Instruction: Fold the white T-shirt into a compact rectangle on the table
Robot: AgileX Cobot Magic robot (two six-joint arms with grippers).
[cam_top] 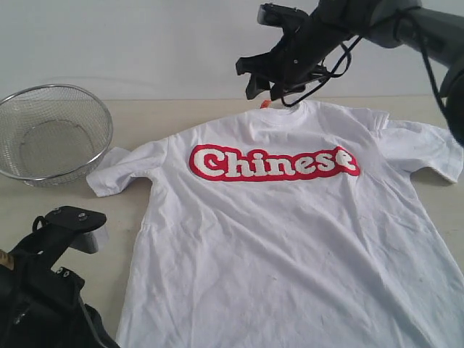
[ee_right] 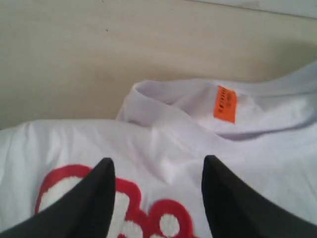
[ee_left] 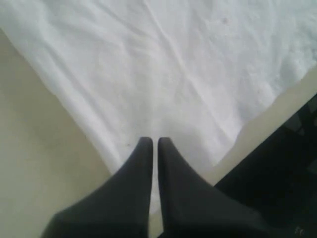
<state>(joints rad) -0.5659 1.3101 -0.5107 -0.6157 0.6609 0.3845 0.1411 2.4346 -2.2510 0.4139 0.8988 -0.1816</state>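
Exterior view: white T-shirt [cam_top: 290,246] lies flat, print up, centre-right of frame on counter [cam_top: 145,119]; no fold made yet, all folding left. Right claw [ee_right: 158,166] apart above collar, empty. Left claw [ee_left: 154,142] together by hem corner.

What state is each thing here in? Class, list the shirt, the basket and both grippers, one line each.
white T-shirt: unfolded, spread flat on the table, lettering up.
wire basket: upright, empty.
left gripper: shut, over a lower corner of the shirt, nothing seen in its grip.
right gripper: open, above the collar, holding nothing.
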